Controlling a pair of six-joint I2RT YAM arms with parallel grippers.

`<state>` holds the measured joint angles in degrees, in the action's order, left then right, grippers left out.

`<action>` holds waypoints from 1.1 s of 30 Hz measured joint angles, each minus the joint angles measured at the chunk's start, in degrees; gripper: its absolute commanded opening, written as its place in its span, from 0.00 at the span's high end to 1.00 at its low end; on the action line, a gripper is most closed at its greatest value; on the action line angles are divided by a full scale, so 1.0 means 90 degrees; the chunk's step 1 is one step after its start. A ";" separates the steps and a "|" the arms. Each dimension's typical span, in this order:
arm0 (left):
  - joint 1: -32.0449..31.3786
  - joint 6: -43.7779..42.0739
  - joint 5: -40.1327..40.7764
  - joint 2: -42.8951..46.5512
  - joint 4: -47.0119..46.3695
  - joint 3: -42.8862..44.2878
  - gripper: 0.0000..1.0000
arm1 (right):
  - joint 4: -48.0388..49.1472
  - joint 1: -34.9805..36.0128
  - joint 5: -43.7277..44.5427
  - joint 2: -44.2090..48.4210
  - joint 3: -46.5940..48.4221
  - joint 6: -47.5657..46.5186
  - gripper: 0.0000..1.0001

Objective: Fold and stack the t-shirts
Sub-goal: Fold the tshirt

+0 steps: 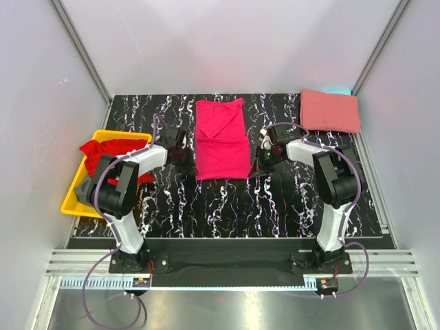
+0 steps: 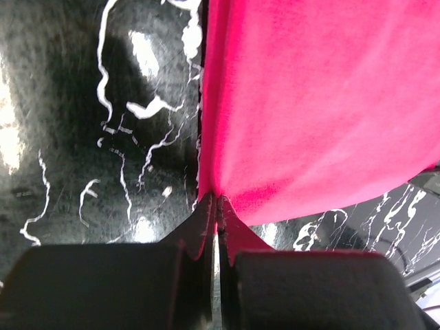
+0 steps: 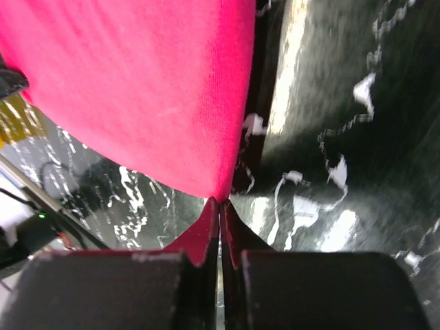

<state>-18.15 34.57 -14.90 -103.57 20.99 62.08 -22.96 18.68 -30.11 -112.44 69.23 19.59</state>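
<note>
magenta t-shirt (image 1: 221,141) | salmon t-shirt (image 1: 330,111) | yellow bin (image 1: 117,134) | black white-veined table (image 1: 275,199)

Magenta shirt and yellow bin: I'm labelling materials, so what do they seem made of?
Magenta shirt: soft matte cloth, probably knit; it creases and drapes, fine weave shows close up. Yellow bin: likely rigid plastic, smooth; straight stiff rim, even colour.

Magenta t-shirt (image 1: 221,141): soft cloth, matt, fine knit texture.
Tabletop (image 1: 275,203): black with white veining, glossy, reflective.
Bin (image 1: 71,199), 9 o'clock: yellow plastic, smooth.
Salmon t-shirt (image 1: 330,111), 1 o'clock: matt cloth.
Frame rail (image 1: 227,260), 6 o'clock: bare ribbed metal.
</note>
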 measured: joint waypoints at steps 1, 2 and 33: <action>-0.0024 0.0039 0.0058 0.0046 0.0032 -0.0019 1.00 | 0.0087 0.0002 -0.0010 0.0078 -0.0114 0.0080 1.00; -0.0044 0.0056 0.0124 0.0112 0.0056 -0.0061 1.00 | 0.0153 0.0005 -0.0036 0.0172 -0.0226 0.0146 1.00; -0.0274 0.0041 0.1161 0.1171 0.1239 0.0075 0.82 | 0.0323 0.0840 0.0952 0.2120 -0.1681 0.1197 0.95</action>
<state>-20.62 34.94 -4.45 -93.03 32.14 62.76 -20.05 26.24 -21.54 -93.36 54.11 30.37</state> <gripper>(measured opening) 0.222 0.093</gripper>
